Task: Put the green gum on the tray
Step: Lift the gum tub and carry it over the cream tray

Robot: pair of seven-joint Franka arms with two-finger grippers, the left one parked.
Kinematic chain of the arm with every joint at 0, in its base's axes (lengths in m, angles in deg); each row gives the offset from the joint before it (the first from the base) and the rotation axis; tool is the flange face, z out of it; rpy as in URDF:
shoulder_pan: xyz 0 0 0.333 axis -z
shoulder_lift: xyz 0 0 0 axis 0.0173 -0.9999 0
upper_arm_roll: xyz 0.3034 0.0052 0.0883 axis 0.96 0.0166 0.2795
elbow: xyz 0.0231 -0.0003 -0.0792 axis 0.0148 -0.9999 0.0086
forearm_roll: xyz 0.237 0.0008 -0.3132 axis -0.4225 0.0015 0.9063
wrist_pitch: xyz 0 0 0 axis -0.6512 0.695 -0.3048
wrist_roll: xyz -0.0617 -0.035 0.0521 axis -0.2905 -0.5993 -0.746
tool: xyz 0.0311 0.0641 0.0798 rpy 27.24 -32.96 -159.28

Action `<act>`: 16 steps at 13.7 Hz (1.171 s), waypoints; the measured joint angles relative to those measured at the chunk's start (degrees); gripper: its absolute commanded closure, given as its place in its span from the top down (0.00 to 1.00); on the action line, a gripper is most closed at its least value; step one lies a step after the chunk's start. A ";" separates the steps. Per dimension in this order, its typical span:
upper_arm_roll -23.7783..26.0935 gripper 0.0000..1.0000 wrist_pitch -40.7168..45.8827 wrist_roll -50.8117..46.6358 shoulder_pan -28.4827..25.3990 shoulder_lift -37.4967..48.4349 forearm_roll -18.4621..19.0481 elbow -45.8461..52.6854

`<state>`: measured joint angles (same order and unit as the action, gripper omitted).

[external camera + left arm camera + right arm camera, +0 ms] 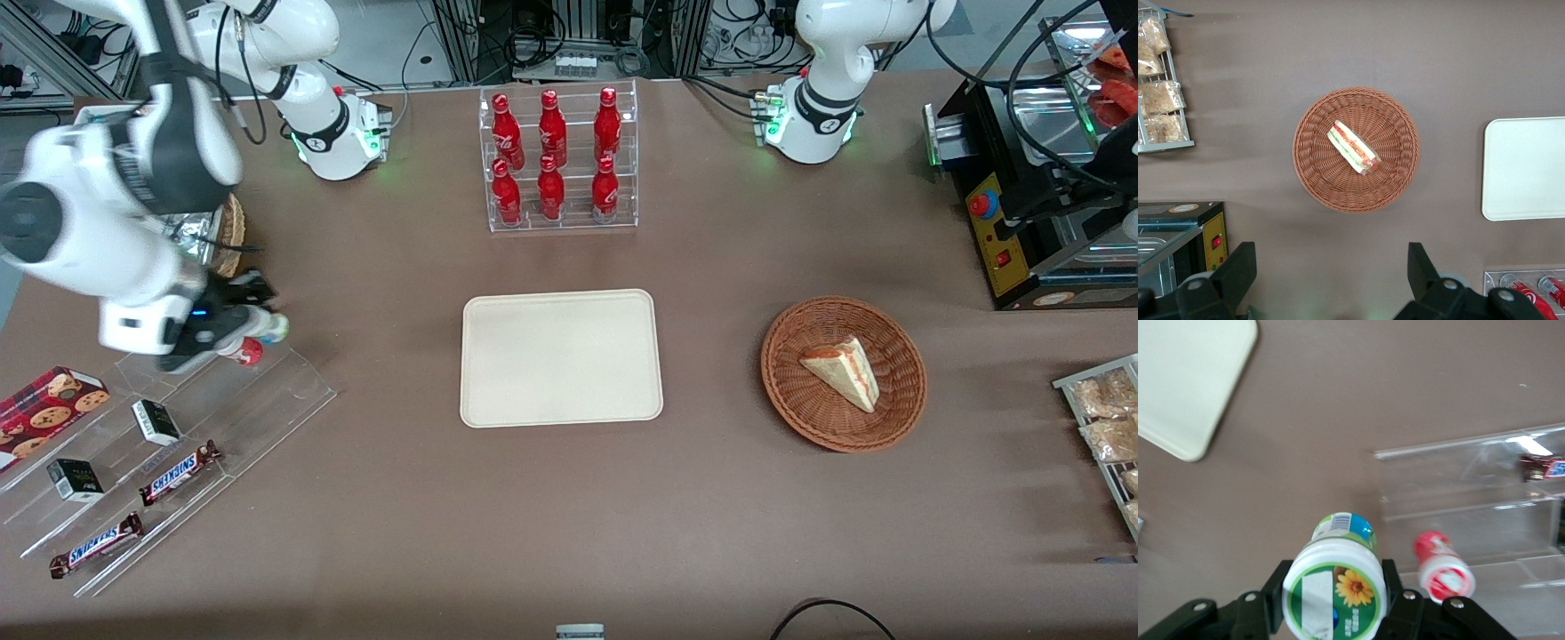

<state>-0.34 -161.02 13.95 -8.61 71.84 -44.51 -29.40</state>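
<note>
The gripper [1333,597] is closed on the green gum [1336,587] — one finger presses each side of the bottle just under its lid. It holds the gum above the clear rack [213,400], just beside the red-lidded bottle [1443,570] — well apart from the tray [561,357].

Matt tray [561,357], seemingly plastic gum [1338,590]
</note>
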 measured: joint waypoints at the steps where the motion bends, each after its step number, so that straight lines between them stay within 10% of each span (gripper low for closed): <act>1: 0.03 0.00 -0.22 -4.87 -2.66 -0.58 -0.25 0.03; 7: -0.01 0.00 -5.16 -27.74 -15.22 -8.61 -6.91 4.03; 16: -0.18 0.00 -15.42 -56.78 -31.40 -25.09 -7.22 15.18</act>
<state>-0.52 -176.43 -42.83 -40.01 46.75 -51.73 -14.22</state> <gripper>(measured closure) 0.414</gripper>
